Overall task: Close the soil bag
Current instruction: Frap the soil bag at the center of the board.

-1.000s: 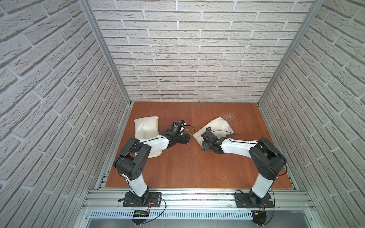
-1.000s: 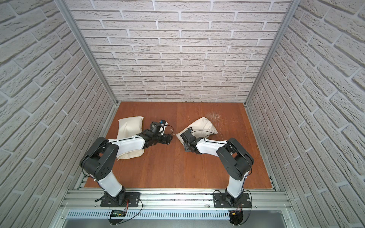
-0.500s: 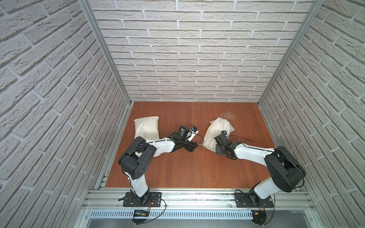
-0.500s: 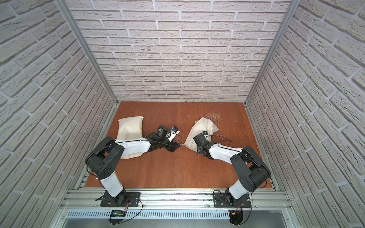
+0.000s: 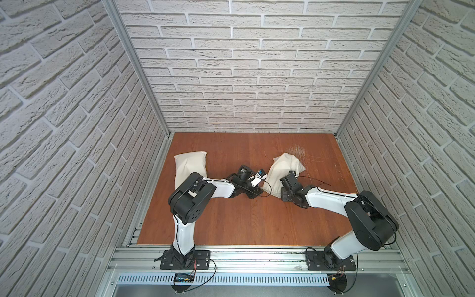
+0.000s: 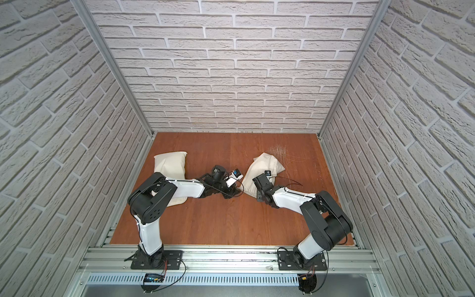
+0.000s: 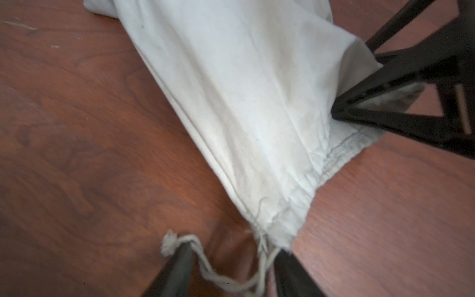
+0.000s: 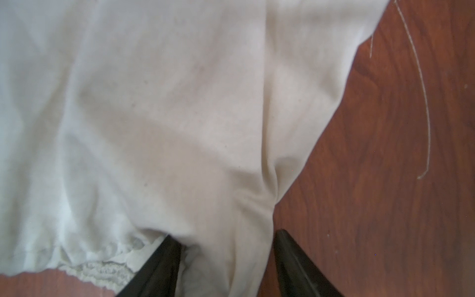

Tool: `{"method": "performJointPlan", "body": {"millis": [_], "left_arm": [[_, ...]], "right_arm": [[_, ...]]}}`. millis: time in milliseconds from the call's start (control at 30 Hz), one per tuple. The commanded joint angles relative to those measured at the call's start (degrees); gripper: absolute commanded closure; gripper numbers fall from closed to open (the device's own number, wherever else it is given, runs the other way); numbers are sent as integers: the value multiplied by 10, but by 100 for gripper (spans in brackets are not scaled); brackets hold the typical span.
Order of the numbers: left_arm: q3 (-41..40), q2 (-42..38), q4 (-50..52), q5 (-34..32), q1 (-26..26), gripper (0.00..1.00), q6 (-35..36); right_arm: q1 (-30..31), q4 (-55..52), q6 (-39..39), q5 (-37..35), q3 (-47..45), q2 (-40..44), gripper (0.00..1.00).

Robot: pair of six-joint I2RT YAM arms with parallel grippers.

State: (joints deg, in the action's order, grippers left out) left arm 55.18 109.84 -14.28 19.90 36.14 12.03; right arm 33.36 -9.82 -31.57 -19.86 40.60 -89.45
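Closing the left gripper [image 7: 234, 249], half-wide astride the cord [image 7: 205, 267], should wait until the cord sits deep between the jaws, while the right gripper [image 8: 225, 234], straddling cloth of the bag [image 5: 282, 167] lying right of centre on the table [image 5: 231, 218], grip unclear, anchors it.

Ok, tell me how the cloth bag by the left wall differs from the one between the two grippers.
The bag by the left wall lies straight, its near end hidden under the left arm, no gripper at it; the bag between the grippers lies diagonally. The latter's gathered mouth shows, drawstring between the left gripper's open jaws, cloth between the right gripper's. Both are off-white cloth on the wooden table.
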Motion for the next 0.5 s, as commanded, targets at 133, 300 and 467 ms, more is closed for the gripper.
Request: {"method": "performJointPlan", "body": {"millis": [133,300,467], "left_arm": [[-34,-3,-60,27,-17,93,-9],[-64,-73,-60,19,-18,100,-32],[-65,-174,6,-21,-12,100,-51]], "right_arm": [[-9,1,-7,6,-10,12,39],[-10,10,13,7,-11,39,38],[4,39,84,20,-23,114,35]]}}
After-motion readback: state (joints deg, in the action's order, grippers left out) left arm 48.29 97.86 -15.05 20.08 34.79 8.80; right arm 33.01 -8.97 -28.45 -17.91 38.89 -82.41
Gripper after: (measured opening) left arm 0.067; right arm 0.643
